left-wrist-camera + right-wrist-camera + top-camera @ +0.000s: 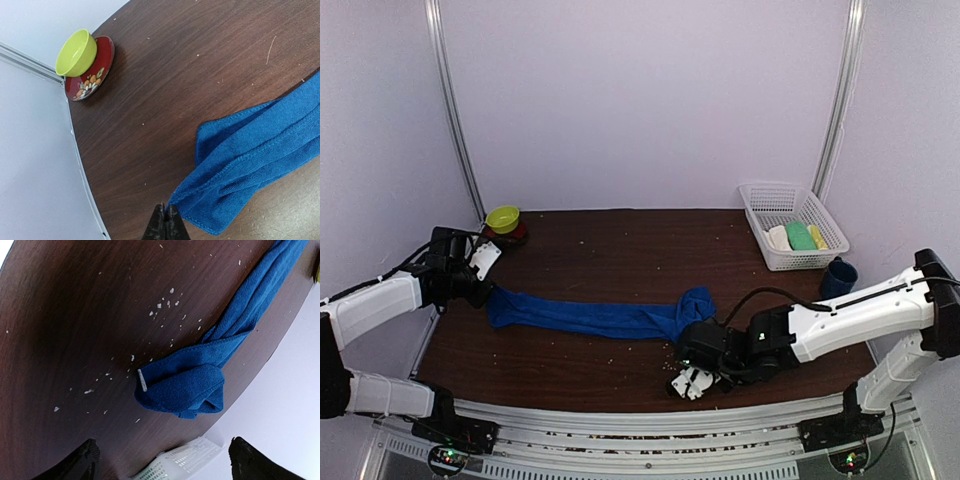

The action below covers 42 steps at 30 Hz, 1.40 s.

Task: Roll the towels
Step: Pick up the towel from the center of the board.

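Blue towel [600, 318] is lying in a long narrow band across the worktop [620, 250], running from 9 o'clock to just past centre. No second towel is showing clearly.
- The 9 o'clock end is lying in loose stacked folds.
- The other end is bunching into a knot-like wad, with a small white tag [142, 380] sticking out.

Left tool [165, 210]: its fingers are pressing together right at the hem of the 9 o'clock corner. Whether any cloth is caught between them cannot be told.

Right tool [692, 382]: its fingers are standing wide apart, holding nothing, near 5 o'clock and just short of the wad.

Risks, as judgement:
- Rolling from the wadded end is likely giving a lumpy, skewed roll, so that end wants flattening first.
- If the left tool is only touching the hem, the band is likely sliding on the smooth worktop rather than tensioning.
- Crumbs [167, 302] beside the wad are likely getting rolled in.

Count:
- One blue towel.
- One white mesh basket [760, 195] at 2 o'clock, holding three small items.
- One yellow-green bowl [503, 216] on one red plate [102, 60] at 10 o'clock.
- One dark blue cup [838, 275] at 3 o'clock.
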Motion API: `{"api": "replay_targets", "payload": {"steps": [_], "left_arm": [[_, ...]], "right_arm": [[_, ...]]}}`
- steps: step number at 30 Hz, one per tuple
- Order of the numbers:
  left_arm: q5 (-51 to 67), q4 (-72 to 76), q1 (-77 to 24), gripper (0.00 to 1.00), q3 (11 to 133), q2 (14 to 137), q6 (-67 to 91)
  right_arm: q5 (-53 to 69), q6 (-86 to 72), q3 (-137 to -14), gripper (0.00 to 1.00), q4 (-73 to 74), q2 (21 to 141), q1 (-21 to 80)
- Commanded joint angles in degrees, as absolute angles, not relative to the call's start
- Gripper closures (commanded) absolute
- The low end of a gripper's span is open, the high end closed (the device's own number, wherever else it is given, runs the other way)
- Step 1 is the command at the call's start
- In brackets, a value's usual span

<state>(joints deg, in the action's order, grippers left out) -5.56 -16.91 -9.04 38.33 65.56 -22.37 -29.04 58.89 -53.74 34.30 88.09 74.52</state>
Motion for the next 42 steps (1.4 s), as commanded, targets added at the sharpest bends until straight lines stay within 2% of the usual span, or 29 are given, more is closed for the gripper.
{"api": "replay_targets", "payload": {"steps": [1,3,8,13,20,37,39,42], "left_arm": [[-3.9,-16.7,-8.6,1.00,38.3,65.0,-22.9],[-3.5,-16.8,-8.6,1.00,38.4,65.1,-22.9],[-2.4,-17.2,-8.6,1.00,38.4,65.2,-22.9],[-2.0,-17.4,-8.6,1.00,38.4,65.0,-22.9],[-1.5,-17.6,-8.6,1.00,38.3,65.0,-22.9],[-1.5,-17.7,-8.6,1.00,38.1,65.0,-22.9],[-1.5,-17.7,-8.6,1.00,38.1,65.0,-22.9],[-1.5,-17.7,-8.6,1.00,38.1,65.1,-22.9]], "right_arm": [[-28.0,63.9,-53.1,0.14,30.0,89.3,74.1],[-27.4,64.1,-53.9,0.23,30.3,90.5,74.1],[-26.5,63.7,-56.0,0.32,30.9,94.2,73.8],[-28.0,63.6,-56.9,0.34,30.3,96.9,73.3],[-32.1,64.7,-57.0,0.48,28.8,97.7,72.2],[-31.9,64.7,-56.8,0.59,29.8,96.5,71.4],[-31.4,64.4,-57.1,0.66,30.7,96.2,71.4],[-31.2,63.7,-57.1,0.90,30.9,95.8,71.4]]}}
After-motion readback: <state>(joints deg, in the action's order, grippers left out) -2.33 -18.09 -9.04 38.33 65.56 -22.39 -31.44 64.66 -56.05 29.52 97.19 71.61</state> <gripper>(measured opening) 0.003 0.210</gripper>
